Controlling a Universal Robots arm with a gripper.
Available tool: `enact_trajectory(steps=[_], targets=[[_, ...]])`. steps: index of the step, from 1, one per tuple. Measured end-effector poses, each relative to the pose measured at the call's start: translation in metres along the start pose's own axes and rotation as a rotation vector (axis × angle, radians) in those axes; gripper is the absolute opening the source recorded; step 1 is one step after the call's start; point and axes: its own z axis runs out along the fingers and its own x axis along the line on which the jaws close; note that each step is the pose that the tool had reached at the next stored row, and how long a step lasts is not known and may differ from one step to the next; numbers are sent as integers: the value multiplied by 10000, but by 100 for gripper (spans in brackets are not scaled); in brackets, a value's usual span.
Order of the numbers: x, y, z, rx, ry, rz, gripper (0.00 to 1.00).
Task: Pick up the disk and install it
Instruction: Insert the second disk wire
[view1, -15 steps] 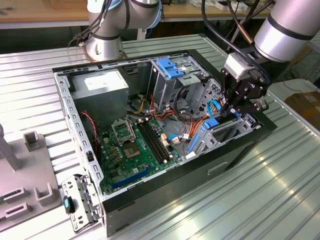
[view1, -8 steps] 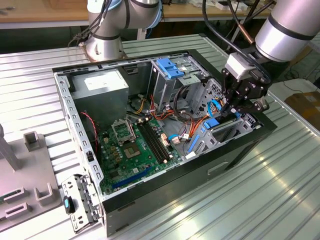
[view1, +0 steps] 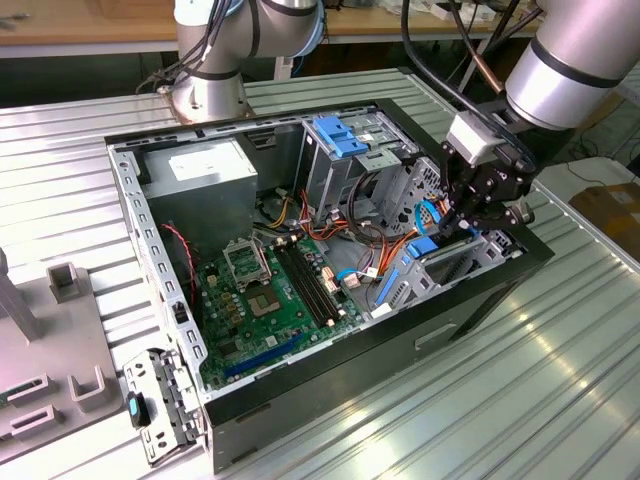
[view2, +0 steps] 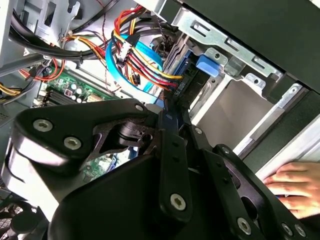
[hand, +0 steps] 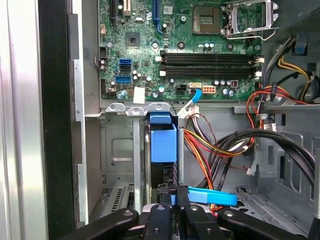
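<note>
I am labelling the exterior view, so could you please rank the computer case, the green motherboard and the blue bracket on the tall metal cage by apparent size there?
1. Computer case
2. Green motherboard
3. Blue bracket

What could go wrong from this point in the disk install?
The gripper is at the blue-railed disk standing in the metal bay; if tilted, it may jam. Loose cables beside the bay could snag. A person's hand rests on the case edge close to the arm.
</note>
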Motion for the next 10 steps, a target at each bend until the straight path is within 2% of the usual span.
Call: enact_trajectory(steps=[4, 5, 6, 8, 9, 10], targets=[[0, -1, -5, 8, -32, -2, 17], [-1, -2, -30, 7, -32, -2, 24], [-2, -3, -55, 6, -24, -2, 24], [-8, -7, -169, 5, -25, -1, 24], [-7, -7, -169, 5, -28, -1, 22], [-8, -7, -171, 5, -25, -1, 15]])
